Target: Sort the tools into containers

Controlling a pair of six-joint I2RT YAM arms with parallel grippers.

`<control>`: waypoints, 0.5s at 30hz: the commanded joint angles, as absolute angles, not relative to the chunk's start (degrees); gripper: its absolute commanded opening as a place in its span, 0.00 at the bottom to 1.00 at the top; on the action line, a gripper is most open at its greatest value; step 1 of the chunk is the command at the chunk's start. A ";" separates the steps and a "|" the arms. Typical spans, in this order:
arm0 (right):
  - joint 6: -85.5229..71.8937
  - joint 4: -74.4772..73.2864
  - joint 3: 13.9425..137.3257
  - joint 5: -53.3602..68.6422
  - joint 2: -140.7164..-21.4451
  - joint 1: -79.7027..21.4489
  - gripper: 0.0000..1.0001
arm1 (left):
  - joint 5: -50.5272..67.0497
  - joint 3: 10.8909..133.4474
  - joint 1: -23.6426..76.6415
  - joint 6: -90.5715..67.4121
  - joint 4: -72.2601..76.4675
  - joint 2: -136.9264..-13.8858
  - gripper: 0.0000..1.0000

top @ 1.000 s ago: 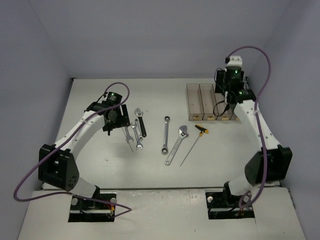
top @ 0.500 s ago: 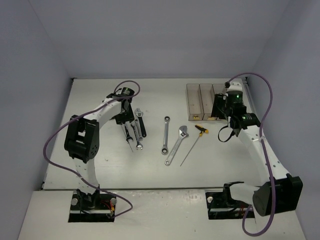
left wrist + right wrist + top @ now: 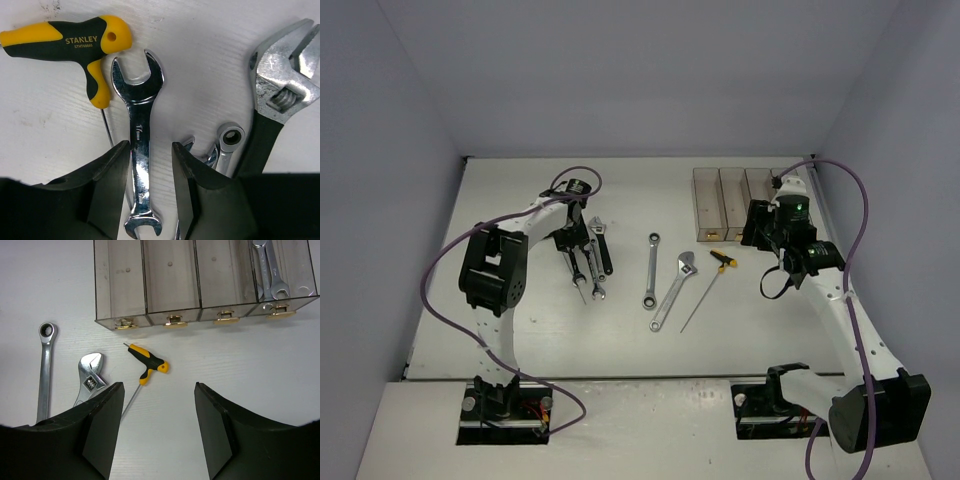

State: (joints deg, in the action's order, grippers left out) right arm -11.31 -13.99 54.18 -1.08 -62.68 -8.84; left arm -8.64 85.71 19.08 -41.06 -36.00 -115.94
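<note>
The white table (image 3: 620,345) carries the whole sort: loose tools on its left and centre, containers (image 3: 730,200) in a row at its far right.

The left arm (image 3: 525,222) reaches across to the left-hand cluster. The right arm (image 3: 835,295) bends back above the space in front of the row, probably so that its camera takes in both the bins and the loose tools.

There are four clear brownish containers, side by side. The far-right container (image 3: 295,287) already holds silver wrenches (image 3: 270,267) lying lengthwise, which suggests that it is the bin for that type. The other three appear empty.

The left tool (image 3: 150,150) is set low over the table, its fingers apart and straddling the shank of the open-ended wrench (image 3: 138,120). Bare table shows between the shank and one finger, so the wrench is bracketed but not clamped. It lies flat on the table.

The right tool (image 3: 157,387) hangs with its fingers wide apart and nothing between them.

Beside the bracketed wrench lie a black-handled spanner (image 3: 277,100), a ratchet wrench end (image 3: 231,137) and a left T-handle driver (image 3: 75,37). They are close enough that a pinch across the narrow shank seems the way to avoid them.

Centre table holds a long ring wrench (image 3: 46,365), a silver adjustable spanner (image 3: 90,372) and a second T-handle driver (image 3: 148,363), all unsorted.

Each container front bears a small yellow tab (image 3: 173,320).
</note>
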 commanded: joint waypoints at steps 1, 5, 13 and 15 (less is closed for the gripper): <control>-12.38 -11.50 53.95 -0.44 -61.36 -9.14 0.56 | -8.78 84.14 18.11 -42.79 -34.05 -114.84 0.35; -12.30 -11.43 53.74 -0.44 -61.86 -9.14 0.56 | -8.44 81.56 17.98 -42.06 -32.52 -113.15 0.34; -13.25 -11.43 53.88 1.39 -62.40 -9.16 0.56 | -6.78 77.62 17.40 -42.48 -31.08 -112.75 0.34; -13.26 -11.50 53.81 1.41 -62.62 -9.16 0.56 | -6.86 76.68 17.40 -42.48 -30.94 -112.53 0.34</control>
